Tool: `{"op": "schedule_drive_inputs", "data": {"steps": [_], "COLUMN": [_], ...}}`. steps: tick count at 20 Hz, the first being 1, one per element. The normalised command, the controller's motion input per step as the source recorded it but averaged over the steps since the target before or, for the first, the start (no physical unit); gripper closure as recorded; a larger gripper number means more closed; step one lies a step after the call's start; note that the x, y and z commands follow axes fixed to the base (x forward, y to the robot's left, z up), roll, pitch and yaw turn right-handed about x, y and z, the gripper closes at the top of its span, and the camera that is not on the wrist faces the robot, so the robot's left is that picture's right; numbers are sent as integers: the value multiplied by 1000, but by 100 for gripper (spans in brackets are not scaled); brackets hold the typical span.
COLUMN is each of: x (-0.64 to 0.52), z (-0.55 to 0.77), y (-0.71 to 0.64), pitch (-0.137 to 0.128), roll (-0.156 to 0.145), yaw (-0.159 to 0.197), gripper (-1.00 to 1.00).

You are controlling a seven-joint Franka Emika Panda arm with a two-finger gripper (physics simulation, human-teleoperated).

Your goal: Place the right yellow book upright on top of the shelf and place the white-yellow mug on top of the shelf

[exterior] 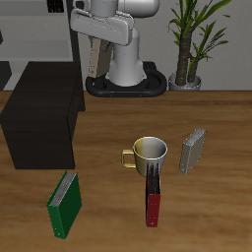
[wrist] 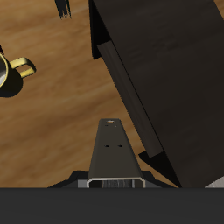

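Your end effector (exterior: 98, 41) grips the right yellow book (exterior: 95, 61) beside the shelf (exterior: 39, 108); centre it over the shelf's top, keep it vertical, and lower gently.

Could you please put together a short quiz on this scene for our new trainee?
1. True or false: the white-yellow mug already stands on the shelf.
2. What is the gripper holding? A) the green book B) the right yellow book C) nothing
3. Name the book just in front of the mug, toward the front edge of the table.
Key: 1 false, it stands on the table; 2 B; 3 the red-and-black book.
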Motion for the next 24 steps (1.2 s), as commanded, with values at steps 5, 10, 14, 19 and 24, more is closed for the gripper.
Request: {"op": "schedule_drive_inputs", "data": {"steps": [5,10,14,19,24], "x": [-281,-379,-273,-110,0], "z": [232,310,264,99,87], "y": [-299,-356,-508,-422,-220], "pitch": [-4,-13,24,48,30], "roll": [-22,10,49,93,62], "yaw": [-107,-108,-129,-119,-69], "gripper": [100,100,100,100,100]}}
